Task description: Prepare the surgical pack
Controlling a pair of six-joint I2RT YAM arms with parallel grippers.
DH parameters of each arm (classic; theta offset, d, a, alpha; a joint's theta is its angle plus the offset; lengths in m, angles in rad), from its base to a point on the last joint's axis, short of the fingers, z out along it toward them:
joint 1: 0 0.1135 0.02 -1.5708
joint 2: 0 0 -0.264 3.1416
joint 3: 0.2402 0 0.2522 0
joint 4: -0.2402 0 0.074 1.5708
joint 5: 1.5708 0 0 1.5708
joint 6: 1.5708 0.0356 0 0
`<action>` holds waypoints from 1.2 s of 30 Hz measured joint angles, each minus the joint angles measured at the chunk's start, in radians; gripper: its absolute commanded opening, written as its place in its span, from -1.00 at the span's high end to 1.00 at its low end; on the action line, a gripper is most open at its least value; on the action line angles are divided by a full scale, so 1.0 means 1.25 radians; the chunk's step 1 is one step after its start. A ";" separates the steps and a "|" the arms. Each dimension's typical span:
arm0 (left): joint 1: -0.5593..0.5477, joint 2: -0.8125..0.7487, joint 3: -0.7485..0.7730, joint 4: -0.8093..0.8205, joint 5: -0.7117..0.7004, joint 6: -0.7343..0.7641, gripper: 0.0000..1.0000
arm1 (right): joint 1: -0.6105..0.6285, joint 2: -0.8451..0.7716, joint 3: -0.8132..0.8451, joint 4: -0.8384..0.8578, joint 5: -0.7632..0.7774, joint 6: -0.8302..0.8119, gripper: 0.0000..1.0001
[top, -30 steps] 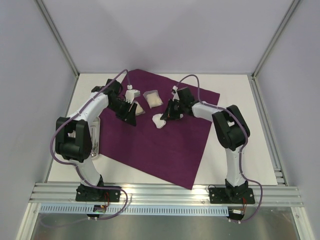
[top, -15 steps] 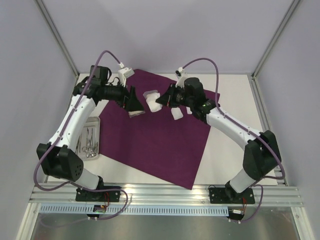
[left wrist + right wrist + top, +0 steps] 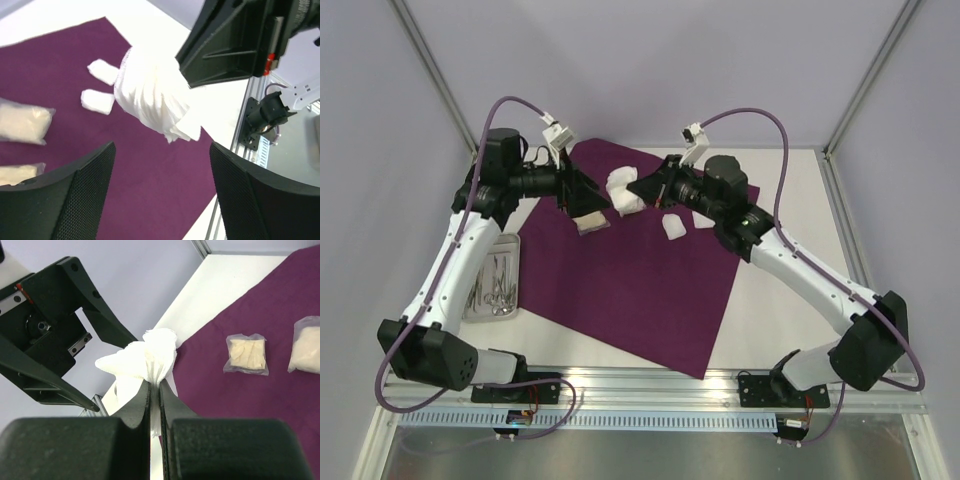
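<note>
— How far along are we with the surgical pack [image 3: 630, 280]?

— Early, we'd say. The purple drape lies open as one flat sheet on the worktop [image 3: 790, 260], one corner pointing toward the arm bases. Nothing is folded or bundled yet.

— What have we got on it?

— Two clear packets [image 3: 246, 355] of cream material sit on the far part of the sheet. Two small white pieces [image 3: 675, 228] lie near them, well apart from the packets. The tray [image 3: 515, 265] of metal instruments stands on the bare worktop just beside the drape's left edge. So we judge that loading is partly done, and wrapping is all left to do.

— And the gauze wad [image 3: 150, 95]?

— It is up in the air above the far part of the sheet, not set down. Our right gripper [image 3: 154, 387] is closed tight on it. We see the pleated white cloth pinched between the two fingers and fanning out past the tips.

— What about our left gripper [image 3: 161, 150]?

— Its jaws stand wide apart and hold nothing. It faces the wad from the other side, with the cloth hanging in front of the gap. From its wrist view the fingers look clear of the cloth, though we cannot rule out a light brush.

— What could go wrong?

— The wad is soft and loose, so we think it could unfold if it is released badly.
</note>
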 measured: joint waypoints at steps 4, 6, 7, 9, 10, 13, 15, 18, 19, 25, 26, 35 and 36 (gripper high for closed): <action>0.000 -0.044 -0.038 0.081 0.037 -0.029 -0.61 | 0.005 -0.031 -0.015 0.015 -0.001 0.000 0.99; 0.000 -0.047 -0.040 0.119 0.057 -0.047 -0.64 | 0.010 -0.043 -0.018 0.020 -0.004 0.000 0.99; 0.000 -0.047 -0.041 0.137 0.068 -0.057 -0.64 | 0.015 -0.048 -0.018 0.020 -0.005 0.000 0.99; -0.002 -0.047 -0.050 0.171 0.089 -0.075 -0.66 | 0.023 -0.056 -0.018 0.023 -0.007 -0.001 0.99; -0.003 -0.047 -0.053 0.179 0.096 -0.081 -0.66 | 0.028 -0.059 -0.018 0.025 -0.007 -0.001 0.99; -0.014 -0.046 -0.058 0.201 0.106 -0.096 -0.66 | 0.038 -0.063 -0.018 0.032 -0.011 -0.002 0.99; -0.020 -0.046 -0.059 0.210 0.107 -0.106 -0.66 | 0.044 -0.066 -0.018 0.034 -0.016 -0.003 0.99; -0.023 -0.046 -0.059 0.224 0.106 -0.117 -0.65 | 0.046 -0.071 -0.019 0.039 -0.028 -0.003 0.99; -0.023 -0.046 -0.059 0.230 0.106 -0.120 -0.63 | 0.046 -0.074 -0.020 0.042 -0.032 -0.003 0.99; -0.023 -0.045 -0.067 0.270 0.126 -0.143 -0.45 | 0.046 -0.097 -0.039 0.067 -0.054 -0.005 0.99; -0.023 -0.046 -0.072 0.285 0.135 -0.156 -0.37 | 0.046 -0.098 -0.039 0.070 -0.059 -0.005 0.99; -0.026 -0.045 -0.095 0.381 0.206 -0.240 0.23 | 0.046 -0.097 -0.039 0.091 -0.086 -0.004 0.99; -0.028 -0.045 -0.095 0.386 0.211 -0.246 0.31 | 0.046 -0.097 -0.039 0.092 -0.087 -0.004 0.99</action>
